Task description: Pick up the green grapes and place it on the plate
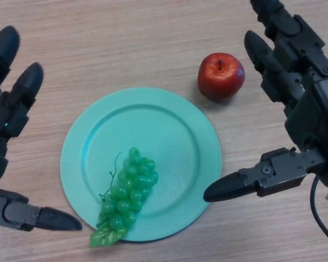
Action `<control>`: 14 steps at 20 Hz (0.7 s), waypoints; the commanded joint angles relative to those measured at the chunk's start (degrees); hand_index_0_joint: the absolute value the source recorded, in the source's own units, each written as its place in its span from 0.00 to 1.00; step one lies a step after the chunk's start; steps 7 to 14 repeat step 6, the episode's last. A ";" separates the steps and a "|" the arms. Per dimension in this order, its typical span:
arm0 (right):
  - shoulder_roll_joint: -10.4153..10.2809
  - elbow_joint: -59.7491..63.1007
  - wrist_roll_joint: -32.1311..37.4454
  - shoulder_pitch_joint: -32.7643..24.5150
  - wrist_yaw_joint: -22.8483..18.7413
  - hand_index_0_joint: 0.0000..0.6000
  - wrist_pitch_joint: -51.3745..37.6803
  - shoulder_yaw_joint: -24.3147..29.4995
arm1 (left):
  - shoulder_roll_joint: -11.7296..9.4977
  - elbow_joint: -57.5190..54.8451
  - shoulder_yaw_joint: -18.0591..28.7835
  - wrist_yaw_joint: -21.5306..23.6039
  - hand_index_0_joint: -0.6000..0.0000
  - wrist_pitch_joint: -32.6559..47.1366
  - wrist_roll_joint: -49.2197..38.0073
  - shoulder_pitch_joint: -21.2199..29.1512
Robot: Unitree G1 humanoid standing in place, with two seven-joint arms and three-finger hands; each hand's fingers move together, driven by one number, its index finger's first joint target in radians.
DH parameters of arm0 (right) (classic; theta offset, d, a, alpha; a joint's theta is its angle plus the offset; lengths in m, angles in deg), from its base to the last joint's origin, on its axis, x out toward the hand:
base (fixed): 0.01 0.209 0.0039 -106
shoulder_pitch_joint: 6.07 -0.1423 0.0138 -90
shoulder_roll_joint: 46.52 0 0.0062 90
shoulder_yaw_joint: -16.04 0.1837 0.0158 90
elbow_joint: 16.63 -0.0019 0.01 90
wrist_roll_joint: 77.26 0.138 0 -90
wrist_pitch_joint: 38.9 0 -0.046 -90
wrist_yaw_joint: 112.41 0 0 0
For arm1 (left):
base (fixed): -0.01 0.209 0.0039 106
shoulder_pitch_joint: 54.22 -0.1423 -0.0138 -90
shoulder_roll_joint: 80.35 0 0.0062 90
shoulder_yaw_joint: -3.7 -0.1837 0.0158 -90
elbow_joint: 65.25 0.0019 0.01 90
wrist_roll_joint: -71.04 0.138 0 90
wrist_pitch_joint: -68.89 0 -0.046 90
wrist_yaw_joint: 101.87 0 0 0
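A bunch of green grapes (129, 188) lies on the lower part of a round teal plate (169, 125), its leaf hanging over the plate's front rim. My left hand (5, 117) is open at the view's left edge, beside the plate and holding nothing. My right hand (306, 109) is open at the right, its thumb (246, 183) pointing toward the plate's right rim, its fingers stretched up past the apple. Neither hand touches the grapes.
A red apple (221, 75) stands on the wooden table (126, 43) just beyond the plate's upper right rim, close to my right hand's fingers.
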 commanded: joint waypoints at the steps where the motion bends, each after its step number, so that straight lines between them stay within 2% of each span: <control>1: 2.12 -3.14 2.59 -1.08 -2.38 0.00 -8.99 2.64 | -2.52 -2.46 2.87 1.14 1.00 8.24 0.55 1.47; 6: 5.58 -3.14 5.59 -0.75 -5.43 0.00 -10.96 2.30 | -4.31 -4.36 5.01 3.41 1.00 3.64 -1.28 3.37; 14: 5.58 -3.14 5.59 -0.75 -5.43 0.00 -10.96 2.30 | -4.31 -4.36 5.01 3.41 1.00 3.64 -1.28 3.37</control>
